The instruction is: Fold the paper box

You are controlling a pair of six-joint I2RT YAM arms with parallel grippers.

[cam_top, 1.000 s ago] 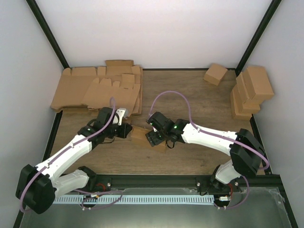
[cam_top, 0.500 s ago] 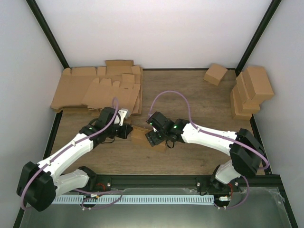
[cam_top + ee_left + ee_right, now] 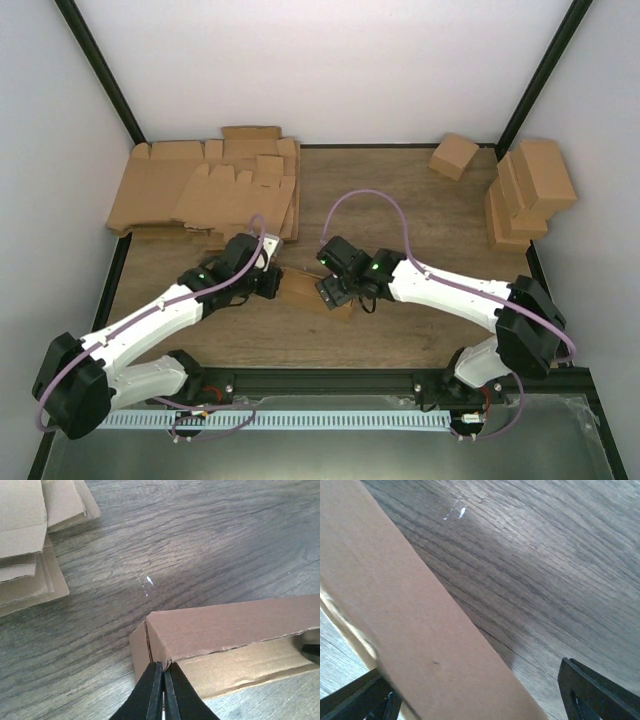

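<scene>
Obs.: the small brown part-folded paper box [image 3: 230, 630] lies on the dark wood-grain table [image 3: 420, 200], near the middle and between the two arms. The left gripper [image 3: 163, 669] is closed, fingertips together and touching the box's near corner, just under the edge of the top panel. Whether a sliver of card is nipped between them I cannot tell. My reading: it is placed there to pin that end so the box cannot slide or spring open. The right gripper [image 3: 475, 680] has its jaws spread wide. One finger is against the long brown panel at the opposite end and the other stands apart from it, with bare wood showing between, so nothing is gripped. It seems set to straddle the panel and push or crease it. The stack of flat tan cardboard blanks [image 3: 200, 190] sits at the far left and the pile of finished brown boxes [image 3: 530, 190] at the far right, both well clear of the work. Judgement: the fold is mid-way, and the seam along the top panel looks not fully shut.
</scene>
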